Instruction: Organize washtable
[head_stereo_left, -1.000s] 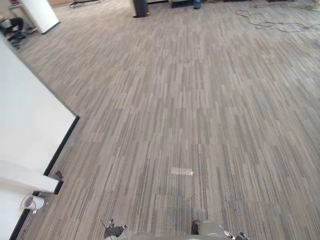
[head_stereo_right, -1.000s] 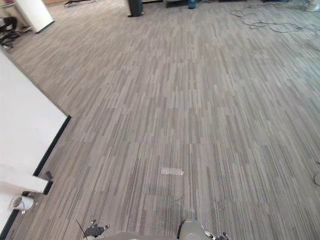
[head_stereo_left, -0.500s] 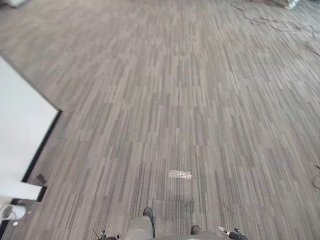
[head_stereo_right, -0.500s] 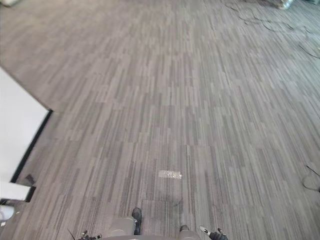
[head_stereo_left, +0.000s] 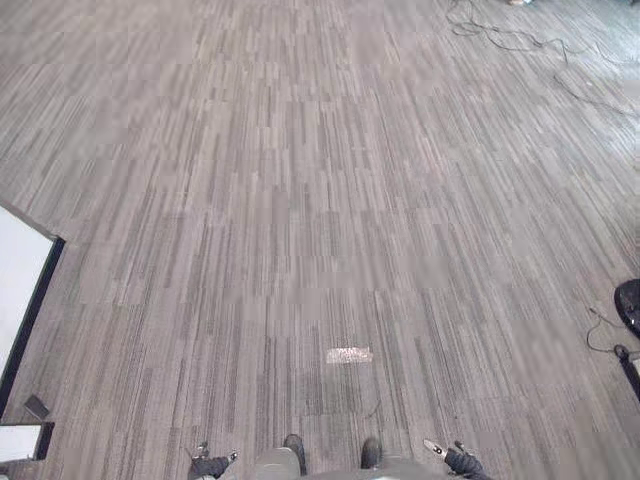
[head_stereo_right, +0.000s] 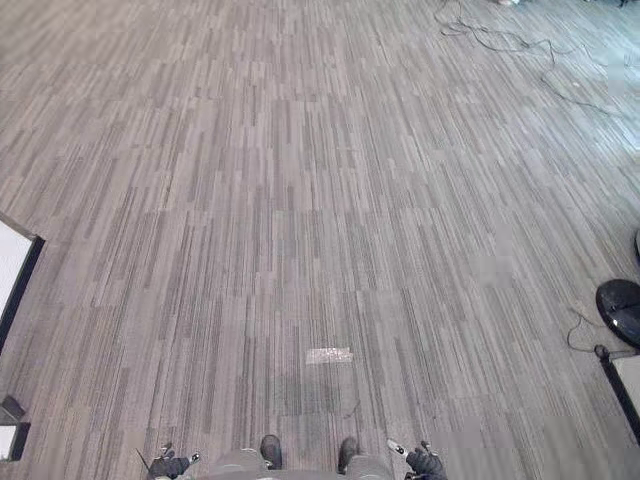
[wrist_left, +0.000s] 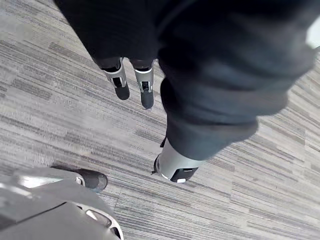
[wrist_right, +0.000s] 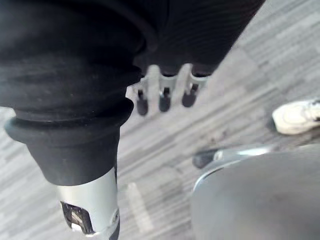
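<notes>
Two hands hang low at the robot's sides, both over grey striped carpet (head_stereo_left: 320, 200). The left hand (wrist_left: 145, 87) has its fingers straight and relaxed, pointing down at the floor, with the thumb apart from them; it grips nothing. The right hand (wrist_right: 162, 95) is the same, its dark-tipped fingers loose in a row above the carpet and its thumb hanging free, so both hands are open. At the left edge of the head views lies one white surface (head_stereo_left: 18, 280) with a black edge, flat and plain, cut off by the frame. A second, smaller white piece (head_stereo_left: 18, 441) sits nearer the robot on the same side, and one small dark block (head_stereo_left: 36, 407) lies on the carpet between the two. Whether these white pieces belong to the washtable I cannot tell; they are well apart from both hands. One short pale strip (head_stereo_left: 349, 355) lies on the carpet straight ahead of the robot, near its front. One round black object (head_stereo_right: 620, 300) rests on the floor at the right edge, and just nearer than it a white panel with a dark edge (head_stereo_right: 628, 385) enters from the right. Far ahead to the right a tangle of thin cables (head_stereo_left: 500, 38) trails across the carpet. One white shoe (wrist_right: 295, 117) of a person stands on the floor in the right wrist view.
</notes>
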